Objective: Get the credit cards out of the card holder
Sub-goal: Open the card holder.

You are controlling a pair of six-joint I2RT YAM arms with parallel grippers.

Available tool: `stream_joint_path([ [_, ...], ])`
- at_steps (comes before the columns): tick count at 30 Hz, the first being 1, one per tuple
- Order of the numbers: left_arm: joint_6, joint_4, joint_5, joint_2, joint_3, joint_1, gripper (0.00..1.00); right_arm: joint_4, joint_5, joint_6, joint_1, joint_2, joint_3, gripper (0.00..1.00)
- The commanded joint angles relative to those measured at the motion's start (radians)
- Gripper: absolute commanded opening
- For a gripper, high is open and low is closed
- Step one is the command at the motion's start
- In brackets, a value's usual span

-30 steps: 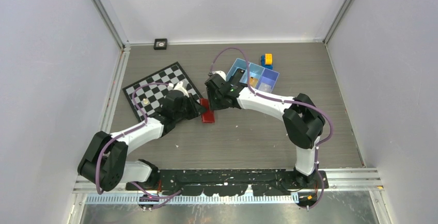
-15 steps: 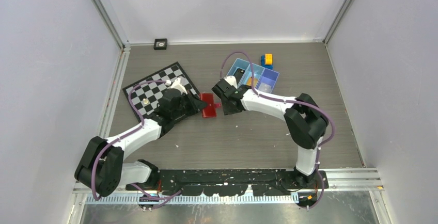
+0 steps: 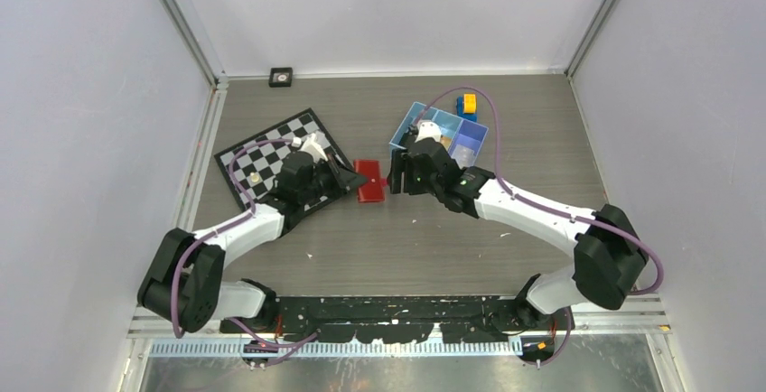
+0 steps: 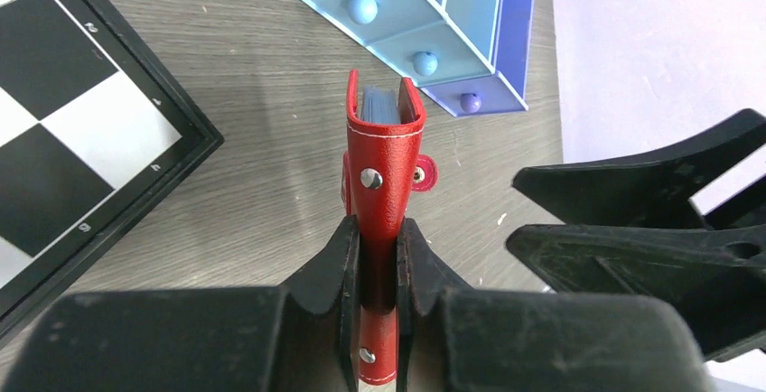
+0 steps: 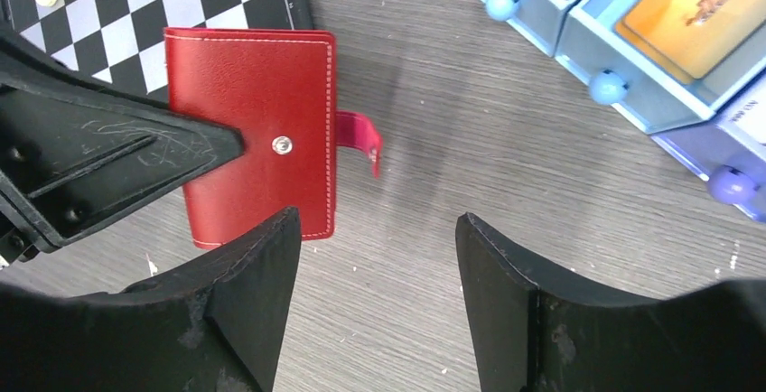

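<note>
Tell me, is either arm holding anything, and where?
Left gripper pinches the wallet by its edge opposite the tab; right gripper is open, empty.

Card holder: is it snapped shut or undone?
Undone, though folded: the card holder has its covers together, but its snap tab hangs loose beside the stud.

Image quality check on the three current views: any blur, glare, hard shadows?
Top external: even light, no glare, sharp; walls splay from the wide lens. Left wrist: card holder crisp, left gripper close, dark, little detail. Right wrist: snap tab smeared, soft shadow on the table beside it; right gripper dark but sharp-edged.
</note>
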Motion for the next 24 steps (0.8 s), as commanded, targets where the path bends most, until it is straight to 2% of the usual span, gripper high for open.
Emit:
stream_joint_path([
  [1,-0.048,0.143,0.096,0.029,0.026,0.014,0.00,0.076,-0.052,0.012,-0.002,0.042,0.013,0.67],
  [15,-0.092,0.212,0.162,0.071,0.022,0.034,0.00,0.022,0.003,0.032,-0.018,0.129,0.061,0.50],
  [24,-0.104,0.236,0.183,0.093,0.020,0.036,0.00,0.032,0.014,0.028,-0.035,0.120,0.049,0.47],
])
